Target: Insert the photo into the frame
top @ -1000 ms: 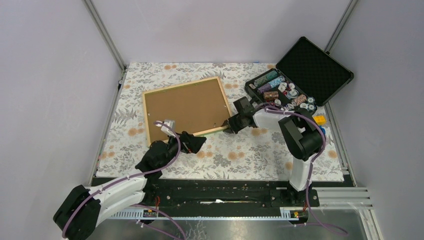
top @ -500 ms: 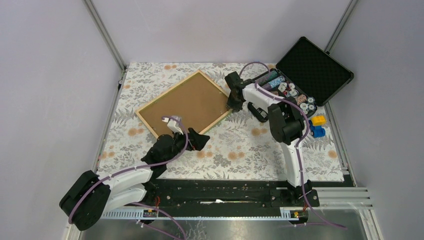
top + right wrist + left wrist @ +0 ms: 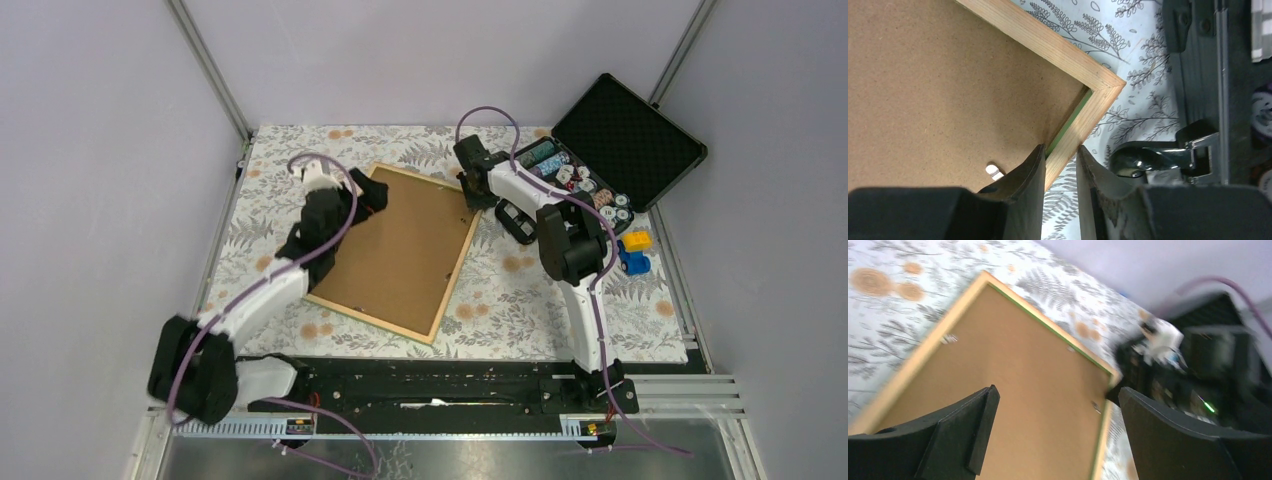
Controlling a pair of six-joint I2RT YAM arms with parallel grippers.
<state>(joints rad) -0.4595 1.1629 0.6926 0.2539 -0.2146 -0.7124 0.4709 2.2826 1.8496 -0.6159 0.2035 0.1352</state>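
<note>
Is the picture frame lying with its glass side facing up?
No, the frame lies back up, with its brown backing board showing.

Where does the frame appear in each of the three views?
Top external: the frame lies back-up, mid-table.
Left wrist: the frame fills the lower left, blurred.
Right wrist: one corner of the frame at centre, its rim between the right end effector's fingers.
Shared landmark: the black case beside that corner.

No legible text, label, brand, number or sign in any view: the brown back of the frame (image 3: 400, 245) is unmarked, and the chips (image 3: 562, 176) in the case (image 3: 625, 135) are too small and blurred to read
</note>
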